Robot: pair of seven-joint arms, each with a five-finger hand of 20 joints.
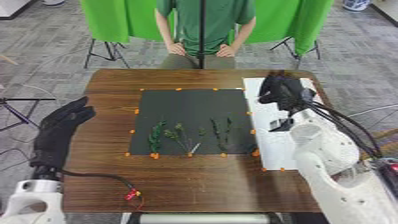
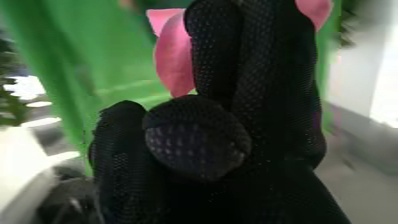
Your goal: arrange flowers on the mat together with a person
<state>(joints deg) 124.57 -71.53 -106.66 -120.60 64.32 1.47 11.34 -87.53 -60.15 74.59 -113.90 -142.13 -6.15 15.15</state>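
A: ok so what's the right hand doing atm?

B: Its fingers are closing off a narrow grip, and I'm reading it as gripping a pink flower. Petals are poking out past both sides of the glove. Where exactly it's pinching the thing, I'm not able to tell, the fingers are covering that part.

A: and where's it all sitting?

B: Hand's hovering over the white sheet, right of the dark mat. Leafy stems are lying on the near part of the mat, spread side by side, mostly pointing away from the robot. The mat's resting on the brown wooden counter. Way over on the other side, the left hand is hanging by the counter's left edge, fingers loose and straight, holding nothing.

A: so which step are we looking at?

B: imo it's adding a bloom to the greenery. The flower's being held, it isn't lying on the mat.

A: next move?

B: I'm guessing it's needing to swing left over the mat, lower the bloom near the stem tops, then ease off gently. Those petals are looking easy to crush, and a low pass is risking knocking the stems about.
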